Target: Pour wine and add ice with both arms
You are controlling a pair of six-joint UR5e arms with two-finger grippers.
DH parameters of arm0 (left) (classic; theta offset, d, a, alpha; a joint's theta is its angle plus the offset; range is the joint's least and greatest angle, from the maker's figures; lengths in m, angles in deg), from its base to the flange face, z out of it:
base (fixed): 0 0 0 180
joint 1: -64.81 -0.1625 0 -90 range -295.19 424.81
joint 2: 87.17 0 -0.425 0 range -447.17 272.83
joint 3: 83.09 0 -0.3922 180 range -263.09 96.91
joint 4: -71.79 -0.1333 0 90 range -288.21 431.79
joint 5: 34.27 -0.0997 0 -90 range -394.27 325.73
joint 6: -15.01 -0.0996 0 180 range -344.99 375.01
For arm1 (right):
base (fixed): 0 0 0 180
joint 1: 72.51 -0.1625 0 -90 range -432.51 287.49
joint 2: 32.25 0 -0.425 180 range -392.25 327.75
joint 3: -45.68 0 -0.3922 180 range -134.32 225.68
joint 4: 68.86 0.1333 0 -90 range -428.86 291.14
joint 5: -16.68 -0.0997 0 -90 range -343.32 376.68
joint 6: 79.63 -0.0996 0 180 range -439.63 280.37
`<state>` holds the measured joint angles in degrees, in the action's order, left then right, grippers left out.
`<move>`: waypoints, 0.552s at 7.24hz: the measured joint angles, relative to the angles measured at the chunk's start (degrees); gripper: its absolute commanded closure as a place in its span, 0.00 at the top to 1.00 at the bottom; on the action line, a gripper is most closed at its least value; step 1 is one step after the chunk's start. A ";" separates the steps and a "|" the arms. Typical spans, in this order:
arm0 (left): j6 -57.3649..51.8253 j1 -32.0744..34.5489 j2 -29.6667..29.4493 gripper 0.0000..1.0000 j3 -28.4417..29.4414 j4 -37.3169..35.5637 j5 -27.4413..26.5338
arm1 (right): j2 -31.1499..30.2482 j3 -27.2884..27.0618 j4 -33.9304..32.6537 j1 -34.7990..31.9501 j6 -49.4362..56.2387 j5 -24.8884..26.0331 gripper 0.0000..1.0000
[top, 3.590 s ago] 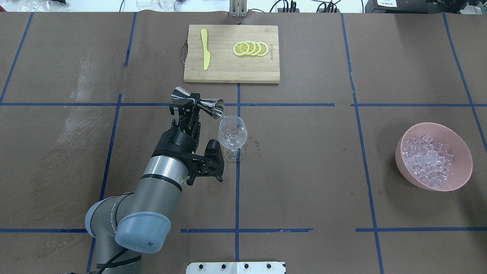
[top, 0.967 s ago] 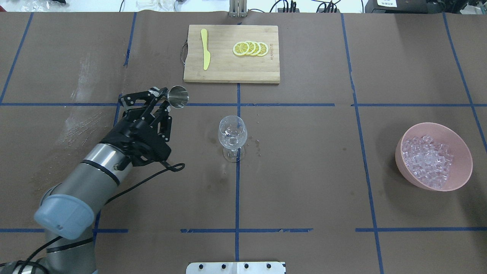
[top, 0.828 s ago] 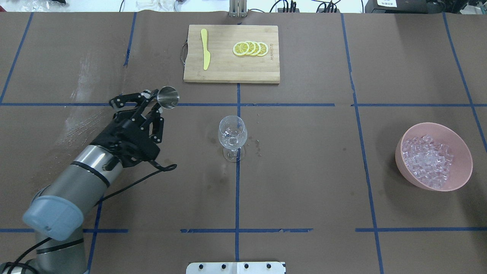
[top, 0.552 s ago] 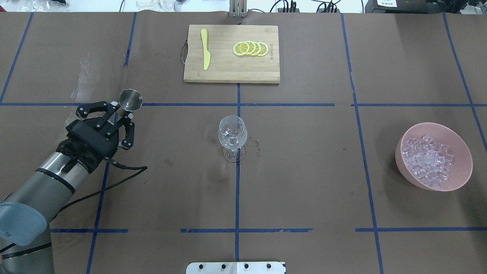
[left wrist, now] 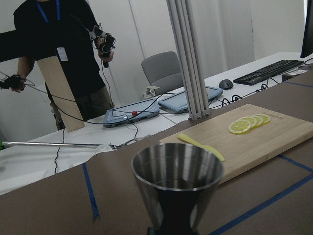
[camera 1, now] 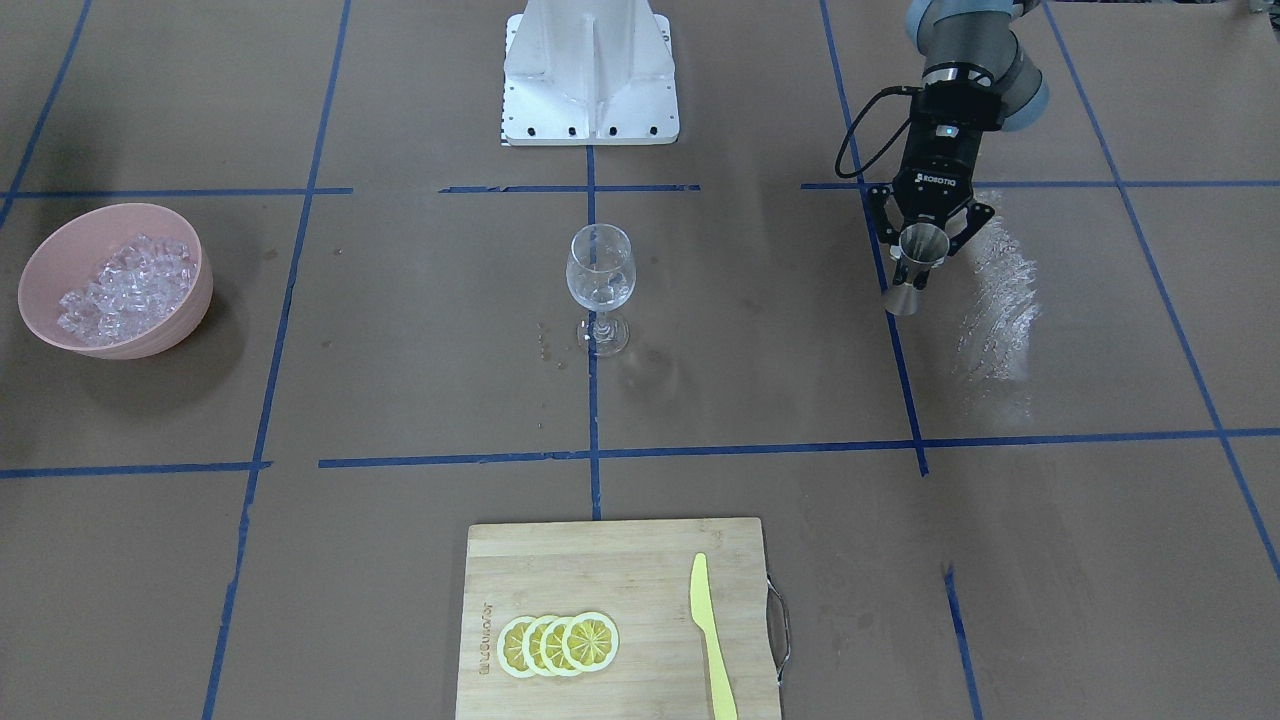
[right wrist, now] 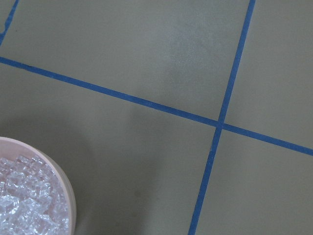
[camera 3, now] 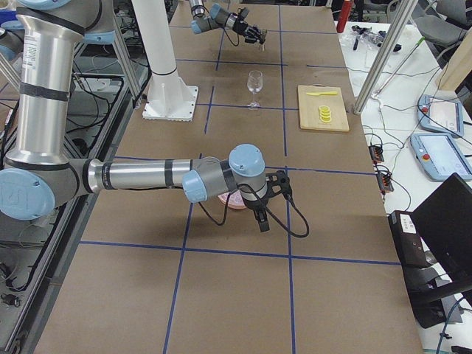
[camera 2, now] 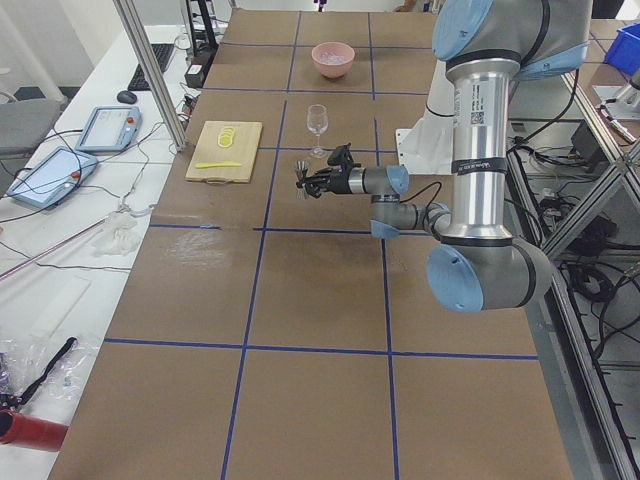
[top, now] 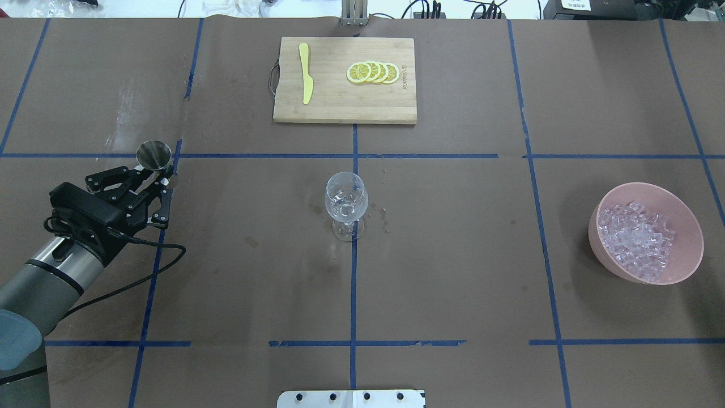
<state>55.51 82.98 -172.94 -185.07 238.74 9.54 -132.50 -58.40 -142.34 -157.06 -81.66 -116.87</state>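
Observation:
My left gripper point(top: 157, 173) is shut on a steel jigger point(top: 154, 155) and holds it upright, low over the table's left side, well left of the wine glass point(top: 346, 198). The front-facing view shows the fingers around the jigger's point(camera 1: 912, 272) waist. The jigger's cup point(left wrist: 176, 183) stands in the lower middle of the left wrist view. The clear stemmed glass point(camera 1: 600, 270) stands at the table's middle with a little liquid in it. The ice point(top: 637, 238) fills a pink bowl point(top: 688, 255) at the right. My right gripper point(camera 3: 259, 217) hangs beside that bowl; it is open.
A wooden cutting board point(top: 345, 110) at the far middle carries lemon slices point(top: 374, 72) and a yellow knife point(top: 306, 73). Small drops lie around the glass's foot. The white pedestal base point(camera 1: 590, 70) stands at the near edge. An operator point(left wrist: 63, 58) stands beyond the table.
My left arm has tipped the jigger back upright from over the glass and carried it left, away from the glass. The glass and the bowl have not moved.

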 measured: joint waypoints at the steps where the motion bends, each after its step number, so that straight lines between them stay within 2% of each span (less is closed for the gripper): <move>1: 5.64 -0.07 0.28 0.00 2.80 0.45 -1.85 | 0.09 -0.02 0.01 0.00 -0.31 -0.15 1.00; 4: 15.47 -0.57 0.49 0.00 9.22 0.64 -4.89 | 0.28 0.02 0.01 0.00 -1.04 -0.64 1.00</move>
<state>70.98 82.42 -172.45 -175.85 239.38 4.65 -132.21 -58.38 -142.33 -157.06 -82.70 -117.51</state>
